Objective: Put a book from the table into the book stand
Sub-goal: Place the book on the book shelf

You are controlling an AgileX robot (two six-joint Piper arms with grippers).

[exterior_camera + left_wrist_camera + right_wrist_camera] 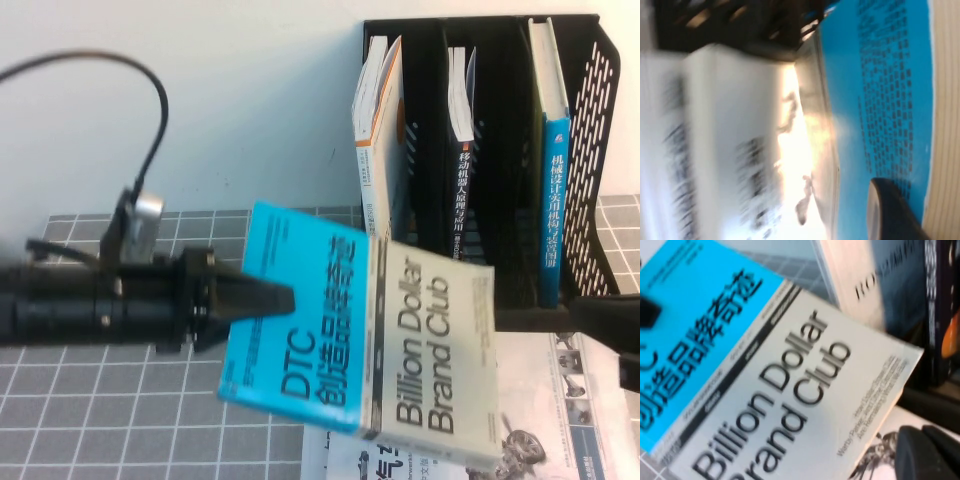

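Observation:
The book (pixel 400 345), half bright blue and half grey-white with "Billion Dollar Brand Club", hangs tilted in the air in front of the black book stand (pixel 603 120). My left gripper (pixel 275 298) reaches in from the left and is shut on the book's blue edge. In the left wrist view one finger (pixel 890 212) presses on the blue cover (pixel 880 75). My right gripper (pixel 612 325) sits low at the right edge beside the stand's base, shut and holding nothing. In the right wrist view it (pixel 922 450) is below the book's (pixel 790 390) corner.
The stand holds a white book (pixel 378 130) in its left slot, a dark one (pixel 462 150) in the middle and a tall blue-spined one (pixel 555 200) on the right. A white book with car pictures (pixel 570 420) lies on the grey grid table (pixel 100 410) under the lifted book.

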